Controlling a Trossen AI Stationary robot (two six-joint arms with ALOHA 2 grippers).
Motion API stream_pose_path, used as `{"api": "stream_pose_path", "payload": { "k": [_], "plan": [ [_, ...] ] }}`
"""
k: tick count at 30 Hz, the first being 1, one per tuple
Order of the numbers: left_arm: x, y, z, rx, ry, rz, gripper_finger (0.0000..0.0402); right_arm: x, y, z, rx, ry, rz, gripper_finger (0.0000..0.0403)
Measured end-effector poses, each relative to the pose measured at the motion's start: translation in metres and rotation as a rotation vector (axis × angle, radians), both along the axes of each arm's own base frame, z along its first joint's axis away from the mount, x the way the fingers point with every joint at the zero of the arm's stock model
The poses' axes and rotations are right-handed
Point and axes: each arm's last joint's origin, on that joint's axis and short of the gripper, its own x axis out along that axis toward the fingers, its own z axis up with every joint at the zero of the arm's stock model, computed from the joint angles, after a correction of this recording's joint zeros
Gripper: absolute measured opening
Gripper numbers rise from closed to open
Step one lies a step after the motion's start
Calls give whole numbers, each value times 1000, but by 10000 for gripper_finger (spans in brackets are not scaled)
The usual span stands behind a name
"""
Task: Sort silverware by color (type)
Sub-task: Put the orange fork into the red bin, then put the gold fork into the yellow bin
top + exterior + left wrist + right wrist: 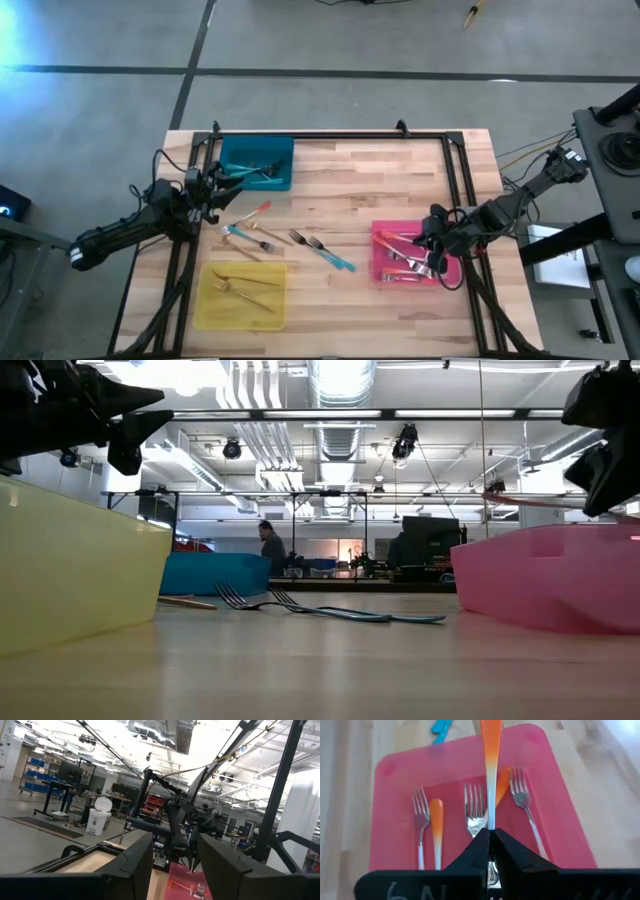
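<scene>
The right gripper (490,840) is clenched on a coral-handled fork (490,765), whose long axis runs straight out ahead of the jaws, handle end farthest from them, above the pink tray (560,795). Below the jaws, that tray holds more coral-handled forks (436,827), lying roughly parallel to the held one. The left gripper (212,188) hangs released beside the teal tray (258,160), which holds teal forks; the yellow tray (240,296) holds gold forks, and loose forks (325,250) lie on the table (380,180) between.
</scene>
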Motion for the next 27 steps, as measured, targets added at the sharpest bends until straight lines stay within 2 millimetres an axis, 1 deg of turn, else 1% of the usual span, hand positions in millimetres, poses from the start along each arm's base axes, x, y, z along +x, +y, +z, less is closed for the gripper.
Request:
{"api": "stream_pose_path", "payload": {
  "k": [3, 7, 11, 14, 19, 22, 24, 27],
  "plan": [
    [0, 0, 0, 0, 0, 0, 141, -1, -1, -9, 18, -24, 2, 9],
    [0, 0, 0, 0, 0, 0, 141, -4, -3, -24, 17, 11, -16, 13],
    [0, 0, 0, 0, 0, 0, 141, -7, -5, -37, 80, 52, -141, 25],
    [0, 0, 0, 0, 0, 0, 141, -8, -5, -40, 141, 58, -224, 36],
    [0, 0, 0, 0, 0, 0, 141, -7, -5, -37, 171, 49, -252, 60],
    [0, 0, 0, 0, 0, 0, 141, -5, -3, -30, 154, 31, -214, 74],
    [0, 0, 0, 0, 0, 0, 141, -3, -2, -23, 102, 2, -157, 81],
    [0, 0, 0, 0, 0, 0, 141, 2, -2, -9, -33, -96, -97, 85]
  ]
}}
